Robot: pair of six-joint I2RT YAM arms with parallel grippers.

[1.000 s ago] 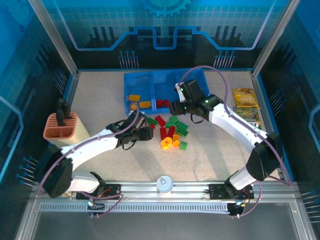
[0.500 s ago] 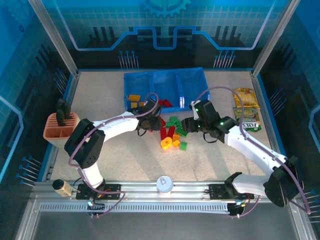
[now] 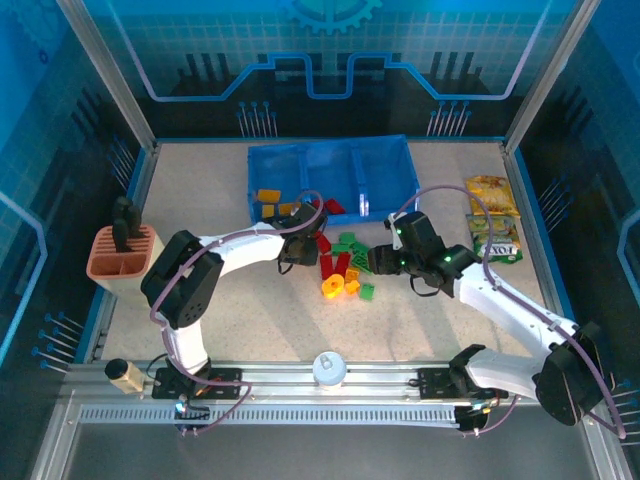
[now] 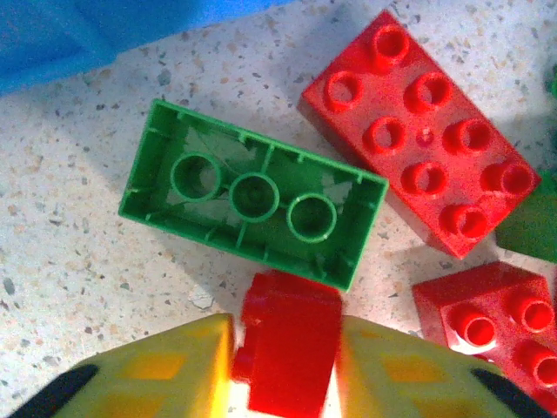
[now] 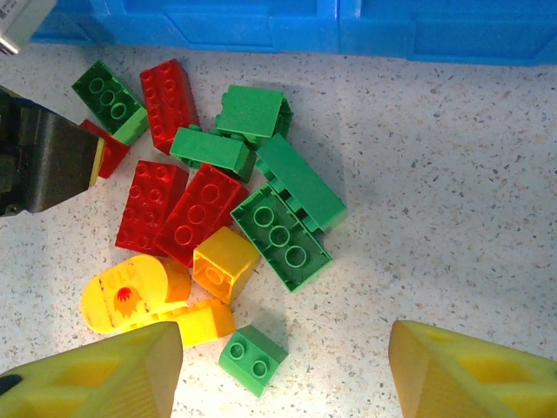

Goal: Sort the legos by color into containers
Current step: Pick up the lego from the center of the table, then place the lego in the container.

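Left wrist view: left end effector (image 4: 285,370) is clamped on a small red brick (image 4: 287,344) at bottom centre, right under an upside-down green brick (image 4: 252,196). Right end effector (image 5: 283,374) hangs fingers apart over the loose bricks (image 5: 218,200) on the surface, just below the blue tray (image 5: 261,26).

legos (image 3: 345,265) heaped on table (image 3: 200,190) just before tray (image 3: 385,168), holder (image 3: 120,255) far left, packets (image 3: 492,195) at right

text: none legible | snack packets (image 3: 490,195): print too small to read
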